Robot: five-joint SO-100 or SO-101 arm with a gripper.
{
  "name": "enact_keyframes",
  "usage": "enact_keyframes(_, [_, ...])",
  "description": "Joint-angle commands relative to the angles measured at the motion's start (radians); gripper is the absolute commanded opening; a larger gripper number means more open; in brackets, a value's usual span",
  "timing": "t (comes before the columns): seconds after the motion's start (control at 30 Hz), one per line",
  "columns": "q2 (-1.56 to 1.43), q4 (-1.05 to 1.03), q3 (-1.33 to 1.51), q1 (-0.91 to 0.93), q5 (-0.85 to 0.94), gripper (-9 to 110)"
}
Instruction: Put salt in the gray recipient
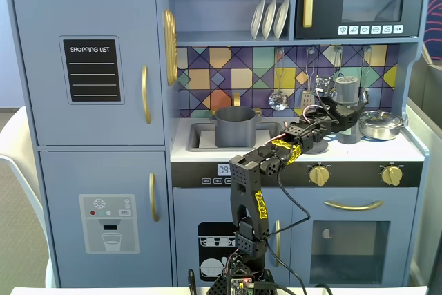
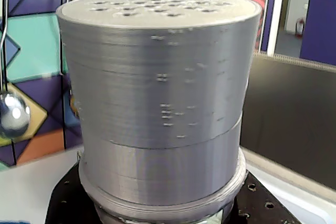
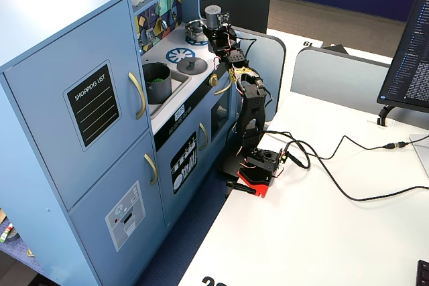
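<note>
The salt shaker (image 1: 347,91), dark gray with a lighter perforated cap, stands upright at the right of the toy kitchen's counter. It fills the wrist view (image 2: 157,87) and shows in the other fixed view (image 3: 213,13). My gripper (image 1: 345,117) is closed round its body below the cap; black fingers (image 2: 65,203) hug both sides of it. I cannot tell whether its base touches the counter. The matte gray pot (image 1: 235,126) sits in the sink to the left, well apart from the gripper, with something green inside in a fixed view (image 3: 157,80).
A shiny steel pan (image 1: 381,124) sits right of the shaker. A flat gray lid (image 3: 191,65) lies on the counter between sink and shaker. Ladles (image 1: 278,98) hang on the tiled back wall. The shelf and microwave (image 1: 359,8) hang above.
</note>
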State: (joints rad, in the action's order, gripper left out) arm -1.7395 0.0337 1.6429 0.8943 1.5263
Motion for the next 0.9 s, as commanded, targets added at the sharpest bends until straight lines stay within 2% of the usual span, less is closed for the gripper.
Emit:
enact_keyframes(0.0, [0.009, 0.052, -0.025, 0.003, -0.041, 0])
enact_keyframes(0.53, [0.097, 0.037, -0.051, -0.011, -0.044, 0])
enact_keyframes(0.6, [0.098, 0.035, -0.051, -0.011, -0.046, 8])
enact_keyframes(0.67, [0.097, 0.018, -0.051, -0.005, -0.029, 28])
enact_keyframes(0.73, [0.094, -0.003, -0.051, 0.0, 0.025, 42])
enact_keyframes(0.87, [0.069, -0.003, -0.054, -0.002, 0.061, 52])
